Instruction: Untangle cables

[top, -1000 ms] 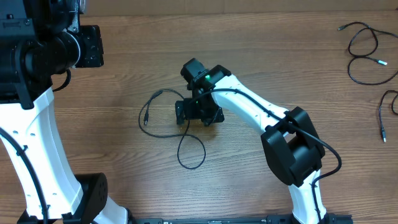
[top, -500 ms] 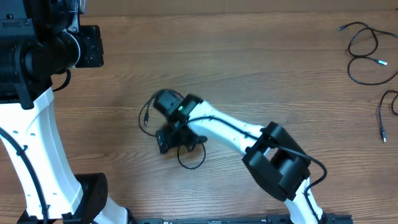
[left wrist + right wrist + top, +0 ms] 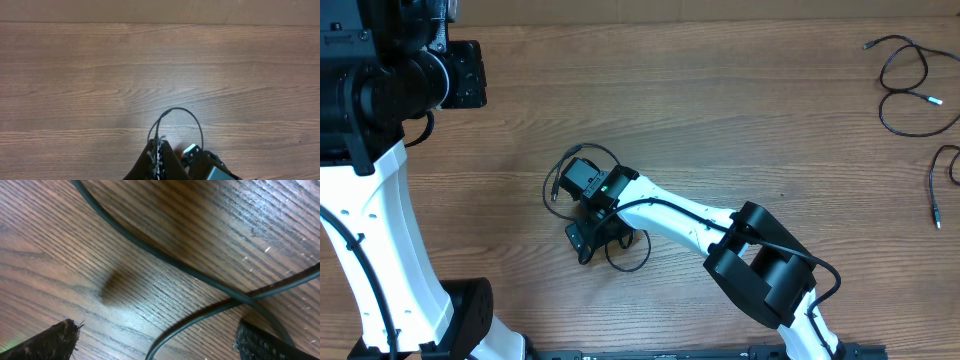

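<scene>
One thin black cable (image 3: pixel 563 163) lies in loose curves on the wooden table (image 3: pixel 740 110), left of centre. My right gripper (image 3: pixel 592 238) hangs low over it, open. In the right wrist view two strands of that cable (image 3: pixel 165 256) cross on the wood, and one strand runs between the spread fingertips (image 3: pixel 52 341) of my right gripper (image 3: pixel 157 342). My left gripper (image 3: pixel 159 150) is shut with nothing in it. It sits high above the table, looking down on a loop of the cable (image 3: pixel 196 122). Two more cables (image 3: pixel 905 95) lie at the far right.
The left arm's white column and black base (image 3: pixel 380 200) fill the left edge of the overhead view. The right arm's elbow (image 3: pixel 765 275) stretches across the table's near middle. One of the far-right cables (image 3: pixel 938 185) reaches the table's right edge.
My right arm has swung left and toward the near edge, carrying its open gripper from the cable's right side to its middle crossing. The left arm has not moved.
</scene>
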`<state>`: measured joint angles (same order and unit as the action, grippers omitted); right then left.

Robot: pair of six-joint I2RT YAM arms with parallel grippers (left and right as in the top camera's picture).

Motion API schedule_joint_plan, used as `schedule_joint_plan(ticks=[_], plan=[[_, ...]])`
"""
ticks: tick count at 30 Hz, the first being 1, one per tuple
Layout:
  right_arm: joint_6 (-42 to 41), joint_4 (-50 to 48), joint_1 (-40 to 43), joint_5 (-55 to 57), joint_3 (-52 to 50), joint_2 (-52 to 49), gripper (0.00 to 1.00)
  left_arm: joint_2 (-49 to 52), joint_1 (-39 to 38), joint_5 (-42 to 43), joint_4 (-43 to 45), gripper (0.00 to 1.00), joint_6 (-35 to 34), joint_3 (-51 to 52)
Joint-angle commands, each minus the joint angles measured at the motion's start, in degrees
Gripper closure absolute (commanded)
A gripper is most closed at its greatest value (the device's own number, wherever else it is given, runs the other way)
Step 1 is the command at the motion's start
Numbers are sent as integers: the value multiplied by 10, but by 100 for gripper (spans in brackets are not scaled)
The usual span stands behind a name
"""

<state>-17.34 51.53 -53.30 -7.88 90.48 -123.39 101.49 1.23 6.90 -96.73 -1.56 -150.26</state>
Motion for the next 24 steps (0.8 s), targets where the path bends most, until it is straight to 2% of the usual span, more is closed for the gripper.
schedule_joint_plan(ticks=[1, 11, 12, 13, 14, 15, 16, 24], plan=[[18, -7, 2, 44, -26, -10, 0, -3, 2, 7, -1, 96, 3, -2], [44, -74, 7, 102, -93, -53, 0, -3, 2, 6, -1, 96, 3, -2], [51, -74, 8, 102, -93, -54, 5, -3, 2, 6, -1, 96, 3, -2], [60, -74, 8, 98, -94, -56, 19, -3, 2, 6, -1, 96, 3, -2], [68, -74, 8, 97, -94, -57, 48, -3, 2, 6, -1, 96, 3, -2], [70, -74, 8, 98, -95, -61, 86, -3, 2, 6, -1, 96, 3, -2], [70, -74, 8, 97, -95, -64, 96, -3, 2, 6, -1, 96, 3, -2], [70, -71, 10, 98, -95, -91, 96, -3, 2, 6, -1, 96, 3, -2]])
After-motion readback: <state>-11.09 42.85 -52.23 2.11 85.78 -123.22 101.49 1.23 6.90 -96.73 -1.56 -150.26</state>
